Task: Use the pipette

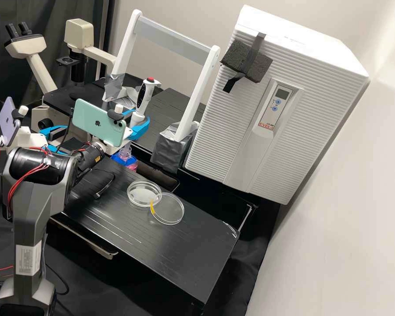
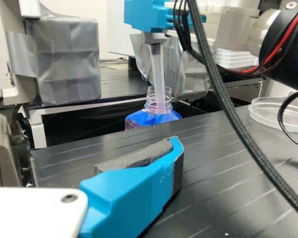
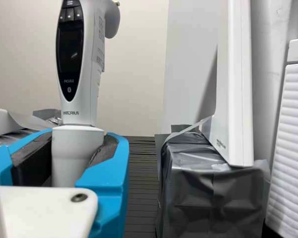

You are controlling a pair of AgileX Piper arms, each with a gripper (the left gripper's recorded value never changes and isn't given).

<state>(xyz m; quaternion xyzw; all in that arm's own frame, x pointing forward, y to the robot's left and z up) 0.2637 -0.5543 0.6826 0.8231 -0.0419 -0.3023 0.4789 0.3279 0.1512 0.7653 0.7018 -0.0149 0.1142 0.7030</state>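
Note:
A white and grey electronic pipette stands upright in my right gripper, which is shut on its lower body. Its clear tip reaches down into the open neck of a small blue-wrapped bottle of pink liquid behind the black bench. My left gripper hovers low over the bench to the bottle's left, open and holding nothing; one blue finger with its grey pad shows. Two clear petri dishes lie side by side mid-bench, a small yellow piece between them.
A big white ribbed cabinet stands at the right. A white frame has a grey-taped foot just right of the pipette. A microscope stands at the back left. The bench's front edge drops off beyond the dishes.

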